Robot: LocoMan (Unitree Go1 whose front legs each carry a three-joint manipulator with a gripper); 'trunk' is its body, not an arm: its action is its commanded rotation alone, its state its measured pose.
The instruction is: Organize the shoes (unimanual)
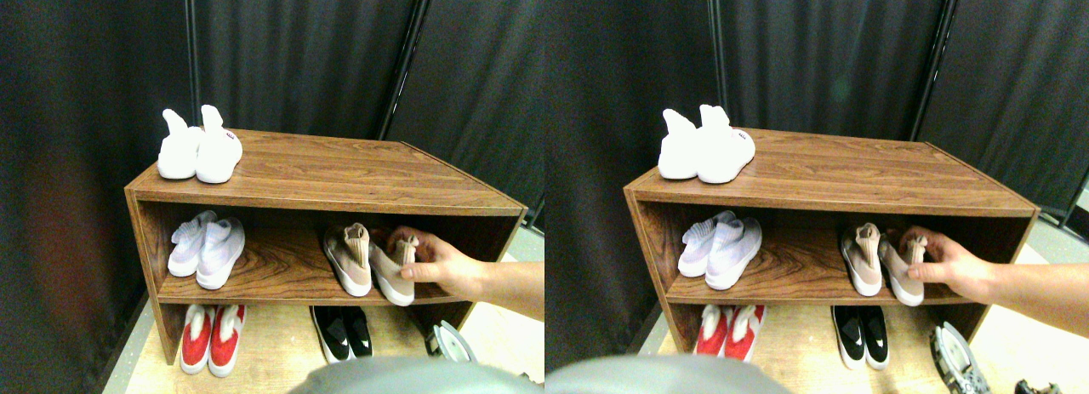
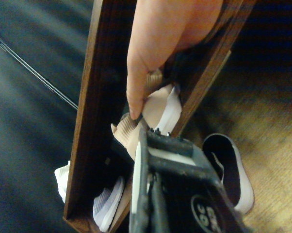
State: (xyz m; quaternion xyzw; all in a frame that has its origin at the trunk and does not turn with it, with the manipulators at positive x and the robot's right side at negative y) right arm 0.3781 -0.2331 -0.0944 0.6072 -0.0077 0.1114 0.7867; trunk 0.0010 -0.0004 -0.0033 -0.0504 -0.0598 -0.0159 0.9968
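A dark wooden shoe rack (image 1: 340, 177) with a flat top and one inner shelf stood on a pale wood-grain floor (image 1: 281, 347). Black curtains (image 1: 298, 54) hung close behind the rack, with thin dark poles (image 1: 407, 62) running between the panels. The rack's open front faced the camera and its right end angled away towards the curtains.

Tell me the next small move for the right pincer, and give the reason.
Probably hold back and wait. A person's hand is gripping the collar of the right tan shoe on the middle shelf, beside its mate. The wrist view shows the pincer's frame close behind that hand, so advancing now risks a collision.
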